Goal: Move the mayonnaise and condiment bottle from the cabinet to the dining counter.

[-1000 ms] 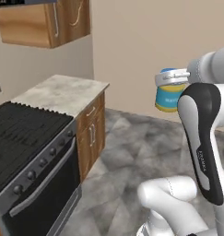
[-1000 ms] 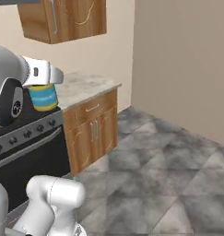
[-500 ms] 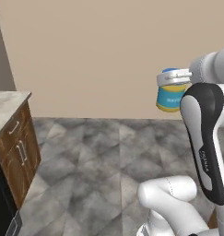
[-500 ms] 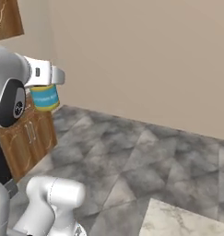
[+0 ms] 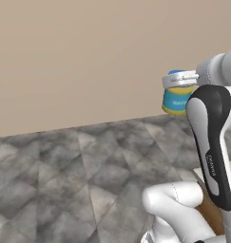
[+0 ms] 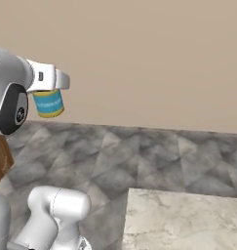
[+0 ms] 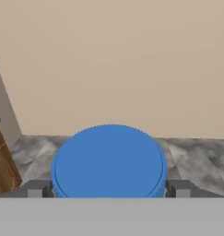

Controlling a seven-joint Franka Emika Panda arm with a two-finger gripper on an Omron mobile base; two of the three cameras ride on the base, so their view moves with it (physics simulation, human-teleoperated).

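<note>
There is one short cylindrical mayonnaise jar point(image 5: 177, 97) with a blue lid and a blue, yellow and green label. It hangs in the air above the grey stone-pattern floor point(image 5: 64, 180), and the white arm's end effector point(image 5: 179, 80) is clamped on its lid. In the hand view the round blue lid point(image 7: 109, 162) sits between two dark fingertips point(image 7: 38, 188), one at 9 o'clock of the lid and one at 3 o'clock, and both touch its ridged edge.

In the right base view the jar point(image 6: 48, 103) is under the white hand at the upper left, in front of the plain beige wall point(image 6: 149, 58). The label carries a line of small writing, but it is too blurred to read.

One corner of a beige marble-veined table point(image 6: 186, 222) shows at 5 o'clock of the right base view, well apart from the jar and lower than it. One piece of brown wooden cabinet point(image 7: 2, 161) with a pale top stands at 8 o'clock of the hand view, beside a grey wall corner.
</note>
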